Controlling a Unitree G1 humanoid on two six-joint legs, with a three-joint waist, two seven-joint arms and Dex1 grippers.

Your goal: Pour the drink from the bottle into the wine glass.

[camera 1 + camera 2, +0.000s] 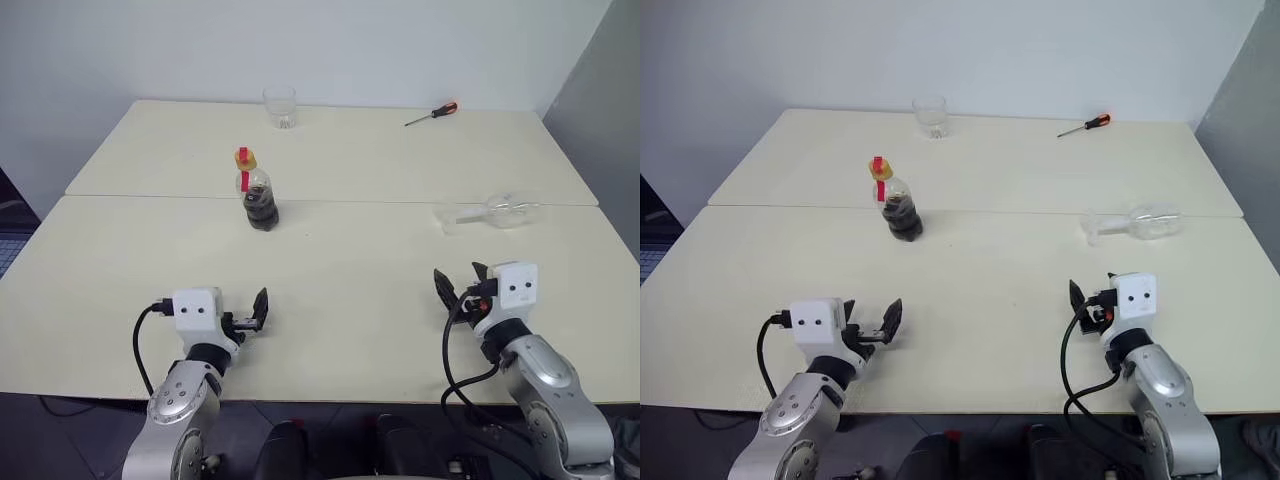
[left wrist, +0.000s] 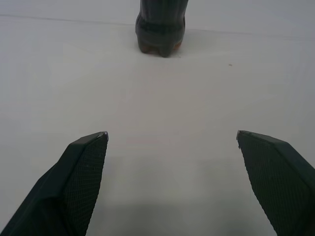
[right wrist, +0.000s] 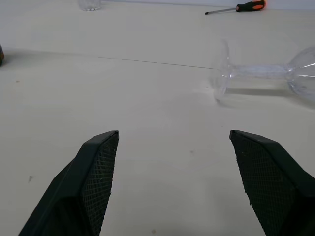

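From the head cameras, the bottle is standing upright near the middle of the pale table, just on the near side of the seam between the two tabletops, with the dark drink filling its lower part. The wine glass is lying on its side toward the right, its foot pointing left and its bowl to the right. A clear tumbler and a screwdriver are sitting at the far edge, well apart from each other. The left gripper and the right gripper are hovering over the near part of the table, each empty. In the left wrist view, the left gripper's fingers are standing wide apart with nothing between them, and the bottle's base is showing straight ahead. In the right wrist view, the right gripper's fingers are likewise spread wide and holding nothing, with the toppled wine glass lying ahead and to one side.
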